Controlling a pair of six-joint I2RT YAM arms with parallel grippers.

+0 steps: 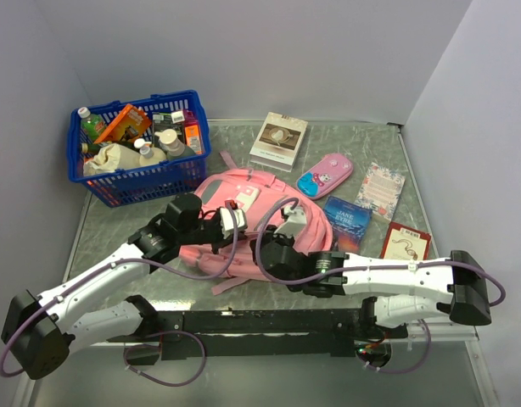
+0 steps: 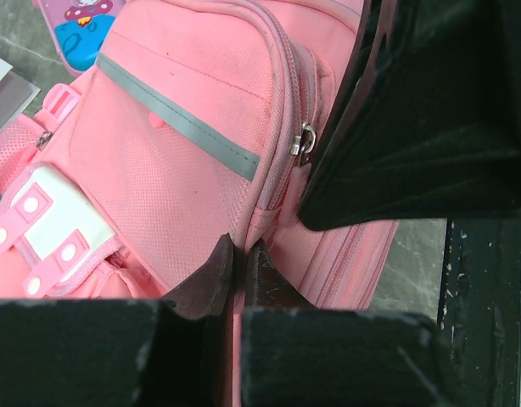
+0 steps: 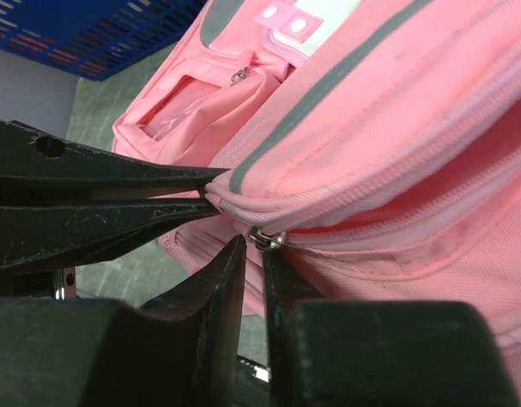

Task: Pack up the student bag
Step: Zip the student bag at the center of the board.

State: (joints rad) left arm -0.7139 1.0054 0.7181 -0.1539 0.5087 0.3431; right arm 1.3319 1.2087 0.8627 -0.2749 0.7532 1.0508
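left pincer (image 2: 241, 259) low, pinching student bag (image 2: 184, 170) seam | right pincer (image 3: 254, 254) narrow at zipper pull (image 3: 266, 238), hold unclear | both reach inward

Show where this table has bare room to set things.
Bare: back strip between white book and right wall; left patch in front of blue basket, beside student bag. Crowded right: pencil case, Jane Eyre book, notepad, red card.

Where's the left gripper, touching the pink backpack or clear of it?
Touching. The left wrist view shows the left gripper shut on a fold of the backpack, with pink fabric pinched between its fingertips.
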